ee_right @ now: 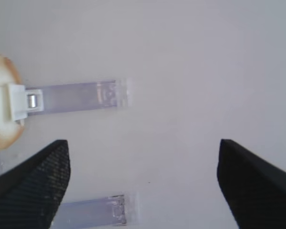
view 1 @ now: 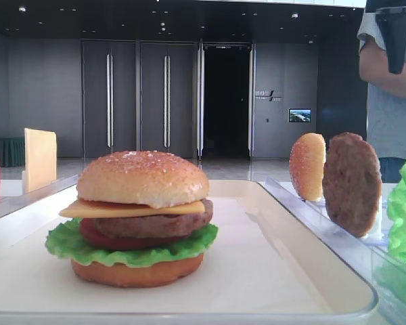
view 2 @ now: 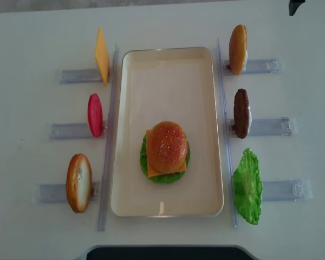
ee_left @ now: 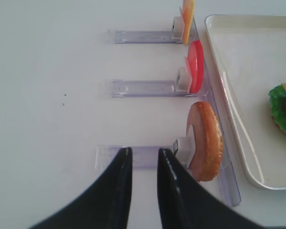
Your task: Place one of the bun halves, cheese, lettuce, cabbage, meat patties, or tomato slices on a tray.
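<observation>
Only the overhead view shows the whole tray [view 2: 168,59]; right jaws apart, left jaws nearly together.

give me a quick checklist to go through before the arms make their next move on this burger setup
1. Right gripper open and empty: ok, jaws wide apart over bare table, nothing between them.
2. Left gripper ready to grasp: not ok, fingers nearly together, holding nothing.
3. Tray has free room: ok, the assembled burger sits near the middle, bare surface all round it.
4. Spare parts standing in the clear racks: ok, cheese, tomato slice, left bun half, right bun half, meat patty, lettuce.
5. Nearest part to the left gripper: ok, that left bun half, just right of the fingertips in the wrist view.
</observation>
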{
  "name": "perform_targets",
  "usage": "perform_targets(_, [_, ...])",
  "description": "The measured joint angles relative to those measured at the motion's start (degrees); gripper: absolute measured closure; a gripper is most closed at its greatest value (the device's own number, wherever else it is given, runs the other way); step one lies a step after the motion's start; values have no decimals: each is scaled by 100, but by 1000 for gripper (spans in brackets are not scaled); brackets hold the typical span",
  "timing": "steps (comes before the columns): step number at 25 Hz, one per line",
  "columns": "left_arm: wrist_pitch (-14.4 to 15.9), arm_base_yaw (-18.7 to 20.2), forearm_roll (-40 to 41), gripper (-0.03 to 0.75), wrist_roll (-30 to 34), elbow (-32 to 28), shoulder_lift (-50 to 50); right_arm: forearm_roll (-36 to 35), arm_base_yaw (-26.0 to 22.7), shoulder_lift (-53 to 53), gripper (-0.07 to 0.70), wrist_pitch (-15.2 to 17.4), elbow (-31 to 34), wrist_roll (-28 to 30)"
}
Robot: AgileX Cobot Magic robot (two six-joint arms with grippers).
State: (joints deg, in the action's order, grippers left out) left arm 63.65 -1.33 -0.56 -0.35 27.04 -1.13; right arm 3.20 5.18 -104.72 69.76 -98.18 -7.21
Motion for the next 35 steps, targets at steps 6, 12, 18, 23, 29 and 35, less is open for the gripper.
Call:
perform_targets(6, [0,0,0,575,0,0,0,390,-127,19,39,4,0,-69])
perform_targets(12, [0,0,0,575,0,0,0,402,-127,533,39,7,0,-96])
perform_targets(18, [0,0,0,575,0,0,0,261,-120,1669,39,11,12,-111])
perform_targets(23, [0,0,0,575,0,0,0,273,22,2768,39,18,293,-116])
perform_targets(29, [0,0,0,575,0,0,0,280,80,4051,39,18,809,-105])
perform_targets(35, [0,0,0,575,0,0,0,299,80,5456,39,24,1686,-50])
